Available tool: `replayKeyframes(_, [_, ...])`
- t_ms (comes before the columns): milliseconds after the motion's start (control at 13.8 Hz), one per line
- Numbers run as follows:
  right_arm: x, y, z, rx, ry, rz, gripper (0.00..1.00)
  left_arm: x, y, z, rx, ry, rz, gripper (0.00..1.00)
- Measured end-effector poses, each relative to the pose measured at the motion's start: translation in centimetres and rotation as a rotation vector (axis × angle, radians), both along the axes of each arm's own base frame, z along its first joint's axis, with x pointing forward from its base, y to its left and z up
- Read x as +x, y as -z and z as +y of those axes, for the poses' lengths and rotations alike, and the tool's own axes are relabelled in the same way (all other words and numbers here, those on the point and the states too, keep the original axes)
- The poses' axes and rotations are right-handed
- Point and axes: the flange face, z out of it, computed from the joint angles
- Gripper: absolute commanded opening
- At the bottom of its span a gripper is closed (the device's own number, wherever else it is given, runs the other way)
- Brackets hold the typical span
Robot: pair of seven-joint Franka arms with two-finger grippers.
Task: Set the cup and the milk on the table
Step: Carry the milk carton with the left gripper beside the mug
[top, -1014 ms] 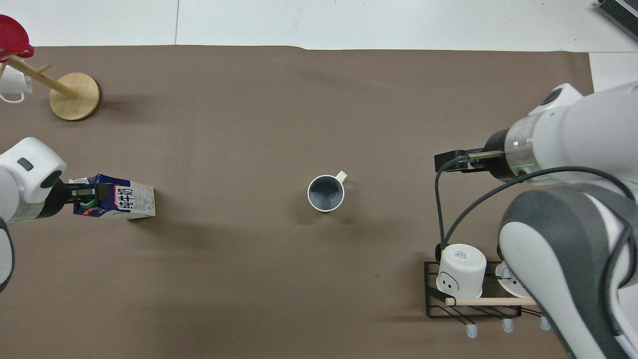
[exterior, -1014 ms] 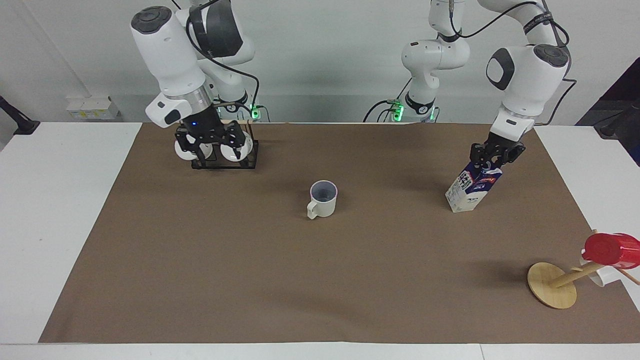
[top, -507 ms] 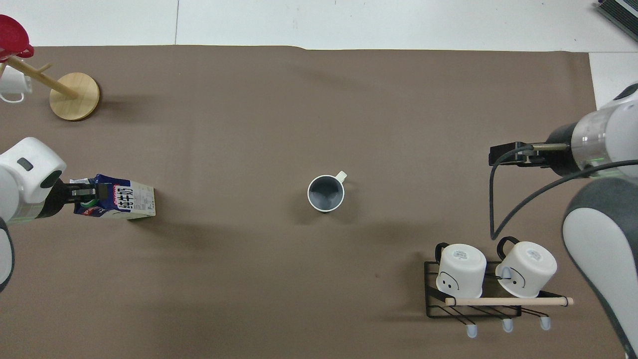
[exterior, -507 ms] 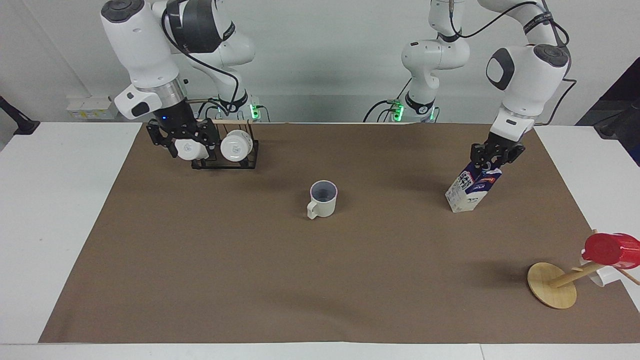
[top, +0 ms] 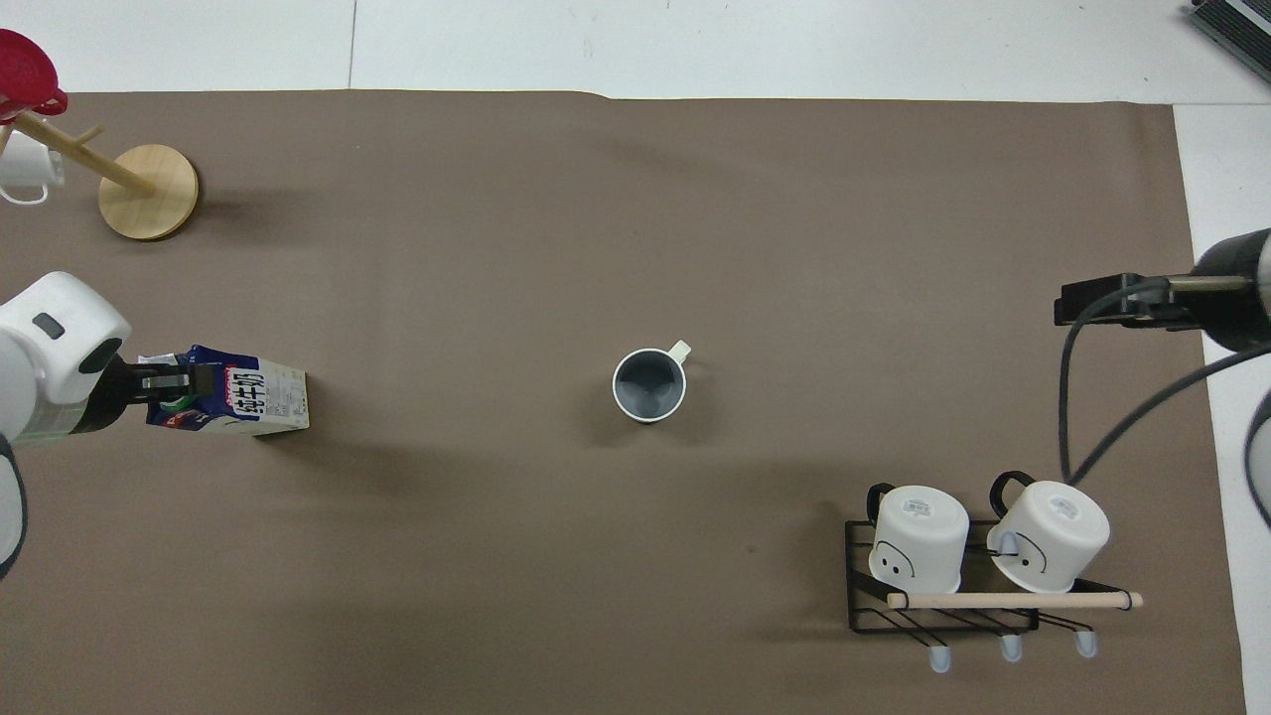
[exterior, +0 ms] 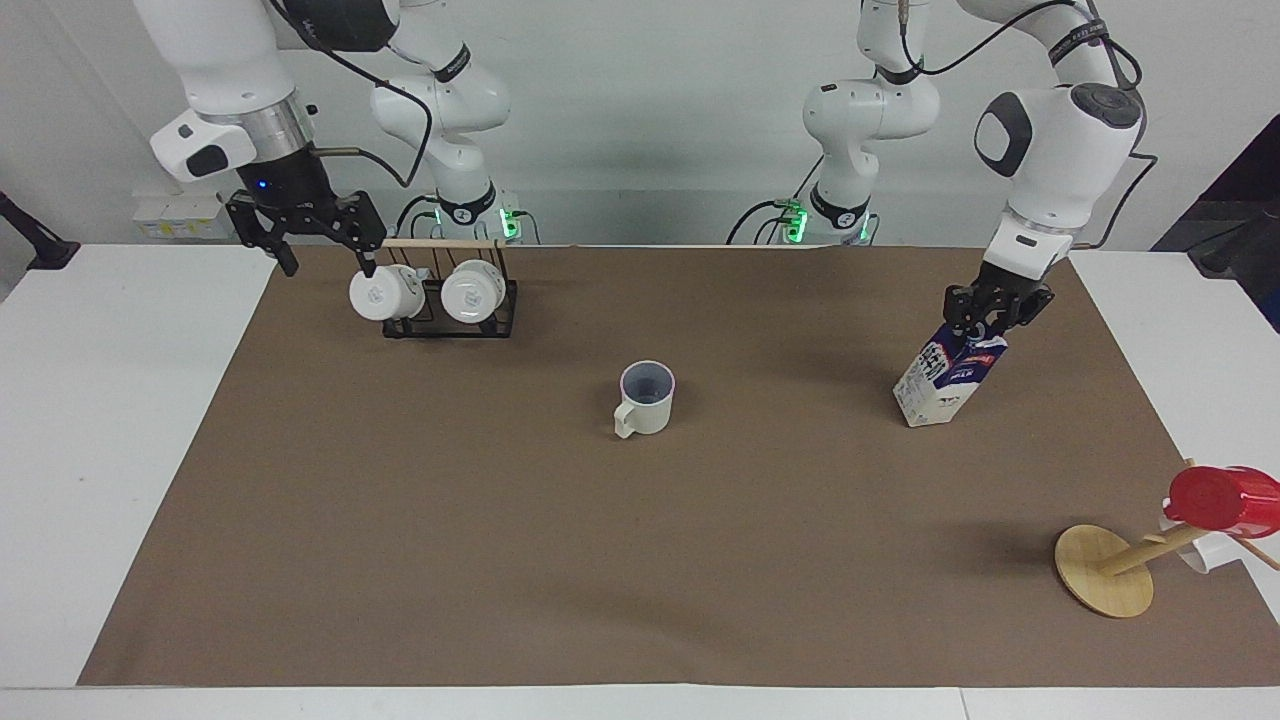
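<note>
You will find the cup (exterior: 645,397) standing upright on the brown sheet (exterior: 500,560) near the middle of the table (exterior: 100,420), mouth up, its handle turned away from the robots, free of both grippers. The milk (exterior: 945,380) is toward the left arm's end of the table, at about the same distance from the robots as the cup and well apart from it; it leans, its base corner on the sheet and its gabled top tipped toward the left arm's end. Your left gripper (exterior: 990,318) is clamped on that gabled top, fingers closed on the carton's ridge. Your right gripper (exterior: 305,235) hangs in the air with its fingers spread wide and nothing between them, over the sheet's corner beside the black wire rack (exterior: 450,310). That rack holds two white mugs (exterior: 378,293) lying on their sides under a wooden rod. At the left arm's end, farther from the robots than the milk, a wooden mug stand (exterior: 1105,570) carries a red cup (exterior: 1215,500) on one peg.
</note>
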Motion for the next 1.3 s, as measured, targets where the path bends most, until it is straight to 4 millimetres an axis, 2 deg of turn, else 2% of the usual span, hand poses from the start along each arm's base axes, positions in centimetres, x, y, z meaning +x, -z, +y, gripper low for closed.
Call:
replayKeyframes(217, [-0.1, -0.2, 0.3, 0.0, -0.006, -0.003, 1.0, -0.8, -0.4, -6.6, -0.021, -0.012, 0.013, 0.51])
replayKeyframes(435, [-0.1, -0.1, 0.3, 0.0, -0.007, 0.002, 1.0, -2.4, -1.4, -14.7, -0.053, -0.022, 0.006, 0.51])
replayKeyframes(580, [-0.8, 0.3, 0.2, 0.001, -0.008, 0.066, 1.0, -3.8, -1.8, -19.5, -0.069, -0.01, 0.006, 0.52])
replayKeyframes(725, [-1.1, -0.1, 0.1, 0.002, -0.013, 0.073, 1.0, -4.3, -1.3, -23.1, -0.063, -0.004, 0.012, 0.51])
replayKeyframes(870, [-0.9, -0.4, 0.3, 0.001, -0.019, 0.053, 1.0, -3.7, -0.1, -24.8, -0.045, -0.001, 0.023, 0.51])
replayKeyframes(1304, [-1.0, 0.1, 0.7, 0.001, -0.027, 0.062, 1.0, -2.3, 3.3, -26.4, -0.005, -0.025, 0.022, 0.52])
